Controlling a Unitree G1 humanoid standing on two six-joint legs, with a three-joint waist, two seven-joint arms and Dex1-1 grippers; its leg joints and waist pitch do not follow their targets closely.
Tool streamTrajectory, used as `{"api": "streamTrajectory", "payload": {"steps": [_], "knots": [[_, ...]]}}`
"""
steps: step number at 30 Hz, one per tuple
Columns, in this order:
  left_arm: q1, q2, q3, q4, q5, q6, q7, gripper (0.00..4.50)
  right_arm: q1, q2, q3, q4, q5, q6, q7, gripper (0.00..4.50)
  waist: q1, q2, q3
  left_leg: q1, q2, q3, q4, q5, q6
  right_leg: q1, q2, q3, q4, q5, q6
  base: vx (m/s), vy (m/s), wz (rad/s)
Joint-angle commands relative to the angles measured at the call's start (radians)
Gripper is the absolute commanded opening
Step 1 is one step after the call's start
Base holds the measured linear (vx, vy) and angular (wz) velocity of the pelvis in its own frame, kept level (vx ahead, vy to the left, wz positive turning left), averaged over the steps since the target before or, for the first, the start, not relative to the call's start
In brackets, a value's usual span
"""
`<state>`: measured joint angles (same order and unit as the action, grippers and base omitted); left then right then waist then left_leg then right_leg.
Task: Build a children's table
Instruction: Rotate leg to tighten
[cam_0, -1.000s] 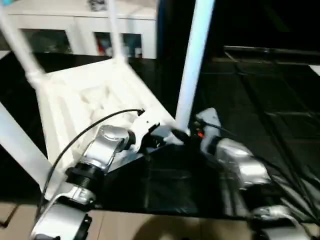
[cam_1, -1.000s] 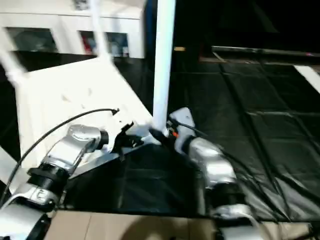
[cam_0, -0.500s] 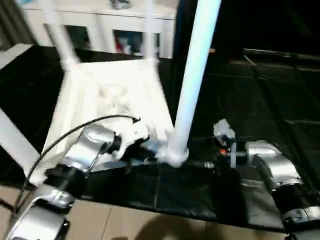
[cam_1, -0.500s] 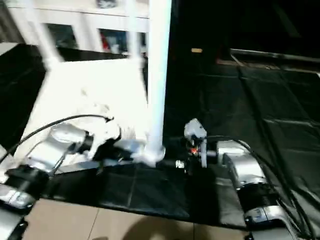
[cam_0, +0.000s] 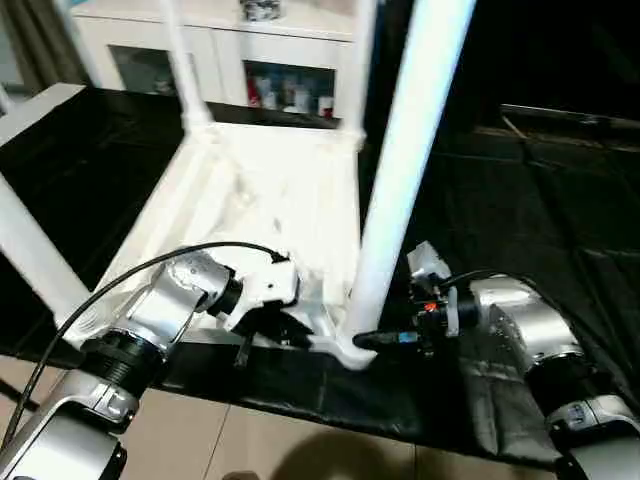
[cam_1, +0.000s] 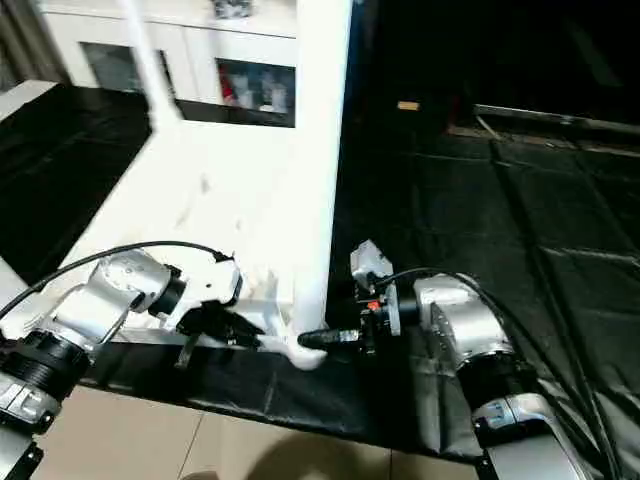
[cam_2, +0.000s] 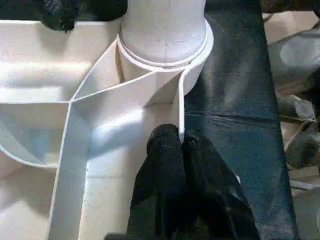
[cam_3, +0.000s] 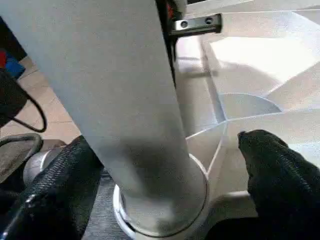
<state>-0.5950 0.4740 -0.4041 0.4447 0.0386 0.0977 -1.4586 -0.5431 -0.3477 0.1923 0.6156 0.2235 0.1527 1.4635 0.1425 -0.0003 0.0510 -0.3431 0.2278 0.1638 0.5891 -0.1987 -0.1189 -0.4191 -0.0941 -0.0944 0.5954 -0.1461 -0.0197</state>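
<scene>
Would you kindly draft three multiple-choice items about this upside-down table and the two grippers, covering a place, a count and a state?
1. Where does the left gripper grip the table top?
A. a rib beside the near corner socket
B. a far leg
C. the cabinet

2. How many legs stand in the top's sockets?
A. one
B. two
C. four

3. How are the right gripper's fingers around the near leg?
A. clamped shut
B. spread apart
C. folded away

Answers: 1 A, fingers pinch the rib; 2 C, four legs rise from the corners; 3 B, a finger stands on each side of the leg.

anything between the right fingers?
Yes: the near leg, just above its socket, stands between the open right fingers, seen in the right wrist view.
</scene>
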Motion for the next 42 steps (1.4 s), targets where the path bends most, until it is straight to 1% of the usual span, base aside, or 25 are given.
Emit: {"api": "streamTrajectory", "payload": {"steps": [1,2,3,7,10,12,13,16,17,19,20,23,27,28,29,30,32,33,34,35,36,38,39,40,42], "knots": [[0.007,-0.002,-0.042,-0.042,-0.004,-0.025,-0.049,0.0,-0.028,0.003,-0.002,0.021,0.003,-0.005,0.007,3.96,-0.008,-0.007,-0.072,-0.004,0.003,0.018,-0.068,-0.159,0.059,0.062,-0.044,0.043,-0.052,-0.256,-0.219,0.0,0.0,0.0],[0.007,-0.002,-0.042,-0.042,-0.004,-0.025,-0.049,0.0,-0.028,0.003,-0.002,0.021,0.003,-0.005,0.007,3.96,-0.008,-0.007,-0.072,-0.005,0.003,0.017,-0.068,-0.156,0.058,0.064,-0.045,0.043,-0.051,-0.255,-0.219,0.0,0.0,0.0],[0.009,-0.001,-0.043,-0.045,-0.004,-0.027,-0.05,0.0,-0.03,0.006,0.0,0.026,0.003,-0.007,0.01,3.71,-0.009,-0.007,-0.071,-0.006,0.003,0.017,-0.068,-0.153,0.055,0.063,-0.044,0.043,-0.052,-0.262,-0.213,0.0,0.0,0.0],[0.013,0.003,-0.048,-0.056,-0.001,-0.037,-0.053,0.0,-0.034,0.017,0.006,0.036,0.003,-0.01,0.027,3.52,-0.009,-0.006,-0.072,-0.006,0.003,0.017,-0.068,-0.152,0.053,0.063,-0.043,0.043,-0.052,-0.262,-0.21,0.0,0.0,0.0],[0.013,0.004,-0.054,-0.053,0.004,-0.045,-0.049,0.0,-0.032,0.019,0.009,0.037,0.006,-0.012,0.035,3.22,-0.009,-0.007,-0.072,-0.004,0.003,0.017,-0.069,-0.155,0.051,0.063,-0.043,0.043,-0.052,-0.262,-0.21,0.0,0.0,0.0],[0.015,0.006,-0.056,-0.048,0.005,-0.052,-0.046,0.0,-0.029,0.022,0.01,0.035,0.006,-0.013,0.038,3.18,-0.009,-0.004,-0.072,-0.005,0.003,0.017,-0.068,-0.155,0.051,0.063,-0.043,0.043,-0.052,-0.262,-0.21,0.0,0.0,0.0],[0.015,0.006,-0.056,-0.048,0.005,-0.052,-0.046,0.0,-0.029,0.022,0.01,0.035,0.006,-0.013,0.038,3.03,-0.009,-0.006,-0.072,-0.006,0.003,0.017,-0.068,-0.156,0.052,0.064,-0.043,0.043,-0.053,-0.262,-0.209,0.0,0.0,0.0],[0.016,0.009,-0.057,-0.049,0.005,-0.054,-0.046,0.0,-0.025,0.023,0.011,0.03,0.006,-0.011,0.044,2.9,-0.009,-0.004,-0.072,-0.005,0.003,0.017,-0.069,-0.156,0.05,0.064,-0.043,0.042,-0.052,-0.264,-0.209,0.0,0.0,0.0],[0.015,0.009,-0.057,-0.048,0.006,-0.054,-0.045,0.0,-0.024,0.024,0.012,0.029,0.006,-0.011,0.048,2.7,-0.01,-0.005,-0.072,-0.005,0.003,0.017,-0.068,-0.155,0.05,0.064,-0.042,0.042,-0.052,-0.26,-0.21,0.0,0.0,0.0],[0.014,0.01,-0.058,-0.045,0.006,-0.055,-0.043,0.0,-0.023,0.025,0.012,0.027,0.007,-0.009,0.051,2.7,-0.01,-0.004,-0.073,-0.005,0.003,0.017,-0.068,-0.154,0.051,0.064,-0.042,0.042,-0.052,-0.254,-0.213,0.0,0.0,0.0],[0.013,0.008,-0.058,-0.041,0.007,-0.056,-0.041,0.0,-0.022,0.025,0.014,0.025,0.008,-0.008,0.053,2.49,-0.01,-0.005,-0.072,-0.005,0.003,0.017,-0.068,-0.155,0.051,0.064,-0.042,0.042,-0.051,-0.254,-0.213,0.0,0.0,0.0],[0.013,0.006,-0.057,-0.036,0.009,-0.055,-0.036,0.0,-0.02,0.026,0.015,0.022,0.01,-0.005,0.053,2.29,-0.01,-0.002,-0.071,-0.004,0.003,0.017,-0.069,-0.166,0.046,0.063,-0.042,0.042,-0.054,-0.271,-0.208,0.0,0.0,0.0],[0.011,-0.012,-0.044,-0.027,0.008,-0.005,0.004,0.0,-0.001,0.033,0.013,-0.007,0.018,0.011,0.049,2.18,-0.01,-0.002,-0.071,-0.003,0.002,0.017,-0.069,-0.17,0.044,0.064,-0.042,0.042,-0.055,-0.272,-0.209,0.0,0.0,0.0],[0.01,-0.019,-0.039,-0.023,0.005,0.011,0.016,0.0,0.007,0.038,0.011,-0.02,0.019,0.018,0.033,2.17,-0.01,-0.003,-0.07,-0.003,0.002,0.017,-0.069,-0.174,0.043,0.063,-0.041,0.042,-0.056,-0.283,-0.206,0.0,0.0,0.0],[0.007,-0.034,-0.028,-0.015,0.001,0.04,0.043,0.0,0.021,0.049,0.006,-0.039,0.015,0.025,-0.007,2.17,-0.011,0.002,-0.068,-0.001,0.002,0.017,-0.071,-0.186,0.039,0.062,-0.041,0.043,-0.06,-0.306,-0.198,0.0,0.0,0.0],[0.006,-0.037,-0.025,-0.013,0.001,0.045,0.049,0.0,0.024,0.051,0.005,-0.042,0.013,0.026,-0.016,2.14,-0.01,-0.001,-0.067,0.001,0.002,0.018,-0.07,-0.191,0.038,0.061,-0.04,0.043,-0.062,-0.317,-0.192,0.0,0.0,0.0],[-0.003,-0.071,-0.001,0.007,-0.005,0.093,0.109,0.0,0.045,0.076,-0.007,-0.064,0.002,0.04,-0.1,2.11,-0.013,-0.003,-0.061,0.003,-0.002,0.016,-0.074,-0.23,0.027,0.06,-0.041,0.041,-0.072,-0.411,-0.16,0.0,0.0,0.0],[-0.009,-0.088,0.012,0.015,-0.01,0.114,0.139,0.0,0.05,0.091,-0.011,-0.066,-0.01,0.04,-0.152,2.1,-0.016,-0.004,-0.061,0.001,-0.003,0.014,-0.076,-0.237,0.023,0.062,-0.041,0.04,-0.073,-0.435,-0.15,0.0,0.0,0.0],[-0.013,-0.099,0.02,0.019,-0.012,0.127,0.158,0.0,0.052,0.101,-0.014,-0.066,-0.017,0.041,-0.182,2.08,-0.02,-0.001,-0.057,0.004,-0.007,0.014,-0.076,-0.257,0.017,0.058,-0.04,0.039,-0.083,-0.487,-0.127,0.0,0.0,0.0],[-0.018,-0.114,0.032,0.027,-0.015,0.145,0.185,0.0,0.055,0.115,-0.019,-0.065,-0.026,0.042,-0.226,2.08,-0.026,-0.002,-0.057,0.011,-0.009,0.013,-0.074,-0.274,0.01,0.054,-0.042,0.036,-0.091,-0.538,-0.109,0.0,0.0,0.0],[-0.03,-0.146,0.056,0.04,-0.022,0.181,0.24,0.0,0.056,0.153,-0.032,-0.056,-0.044,0.046,-0.329,2.06,-0.031,-0.003,-0.057,0.008,-0.012,0.013,-0.073,-0.274,0.009,0.056,-0.041,0.034,-0.093,-0.553,-0.1,0.0,0.0,0.0],[-0.045,-0.186,0.082,0.05,-0.024,0.225,0.31,0.0,0.049,0.206,-0.049,-0.04,-0.061,0.058,-0.453,2.03,-0.053,-0.003,-0.055,0.004,-0.02,0.005,-0.073,-0.288,0.001,0.059,-0.041,0.02,-0.107,-0.634,-0.053,0.0,0.0,0.0],[-0.045,-0.186,0.082,0.05,-0.024,0.225,0.31,0.0,0.049,0.206,-0.049,-0.04,-0.061,0.058,-0.453,2.02,-0.062,-0.003,-0.055,-0.002,-0.02,0.004,-0.074,-0.285,0.002,0.062,-0.04,0.017,-0.108,-0.637,-0.044,0.0,0.0,0.0],[-0.056,-0.215,0.099,0.056,-0.028,0.257,0.356,0.0,0.036,0.242,-0.057,-0.022,-0.078,0.071,-0.544,2.02,-0.069,-0.001,-0.056,-0.007,-0.022,0.0,-0.074,-0.285,0.004,0.065,-0.04,0.012,-0.112,-0.645,-0.029,0.0,0.0,0.0],[-0.065,-0.233,0.112,0.067,-0.026,0.27,0.398,0.0,0.024,0.264,-0.061,-0.008,-0.088,0.072,-0.597,2.0,-0.088,0.001,-0.056,-0.006,-0.025,-0.004,-0.071,-0.308,0.009,0.062,-0.039,0.003,-0.121,-0.65,-0.028,0.0,0.0,0.0]]}}
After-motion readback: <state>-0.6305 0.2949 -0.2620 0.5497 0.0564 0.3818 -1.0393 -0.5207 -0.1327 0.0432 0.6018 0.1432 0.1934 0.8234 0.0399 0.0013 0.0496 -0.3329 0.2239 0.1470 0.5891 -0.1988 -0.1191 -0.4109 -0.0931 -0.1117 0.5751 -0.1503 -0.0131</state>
